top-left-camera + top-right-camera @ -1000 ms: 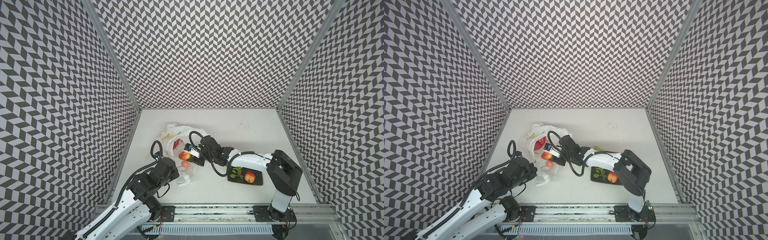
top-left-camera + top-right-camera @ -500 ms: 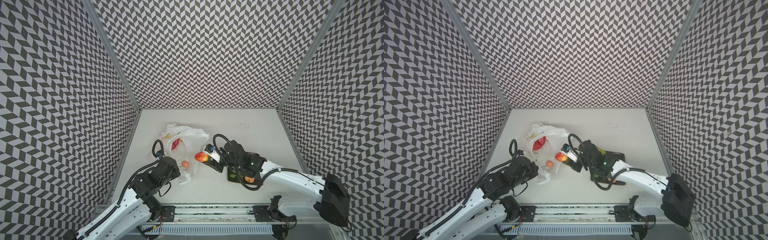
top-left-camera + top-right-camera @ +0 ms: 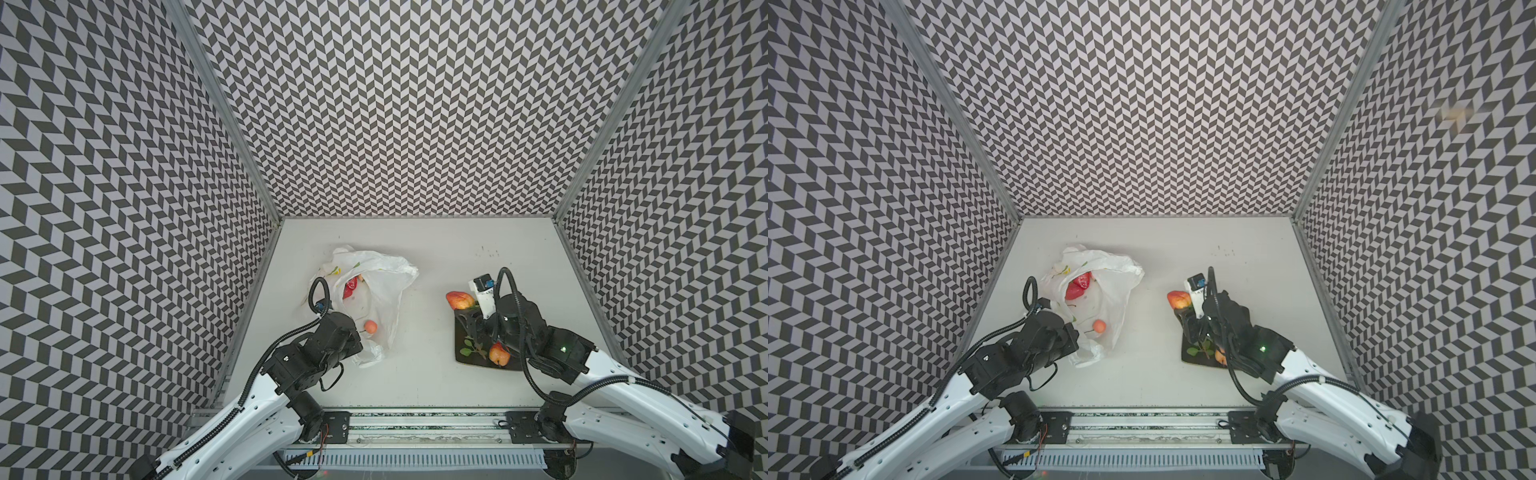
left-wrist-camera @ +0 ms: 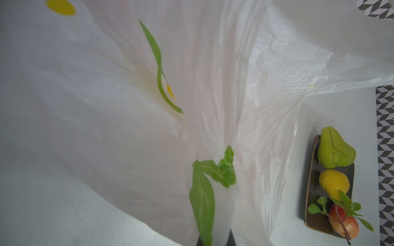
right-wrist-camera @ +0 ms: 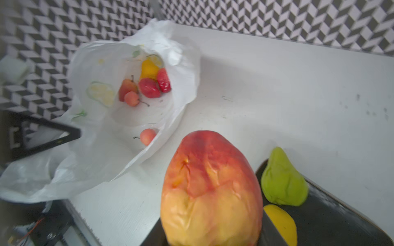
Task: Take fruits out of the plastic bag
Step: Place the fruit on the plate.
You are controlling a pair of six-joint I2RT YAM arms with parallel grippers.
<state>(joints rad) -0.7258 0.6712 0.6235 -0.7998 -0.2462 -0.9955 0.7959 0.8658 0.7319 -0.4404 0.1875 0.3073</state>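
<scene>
We find the task part done; on the dark plate (image 4: 311, 191) lie a green pear (image 4: 335, 149), a yellow fruit (image 4: 333, 184) and a red-orange apple (image 4: 343, 223). The right gripper (image 3: 467, 308) grips a peach (image 3: 458, 299) just beside the plate, at its green-pear end, not yet set down. The left gripper (image 4: 214, 243) is clamped on the plastic bag (image 3: 374, 286), well apart from the plate; red pieces (image 5: 149, 87), a yellow-orange pear (image 5: 149, 69) and small red-orange fruits (image 5: 147, 136) lie inside, left to take.
</scene>
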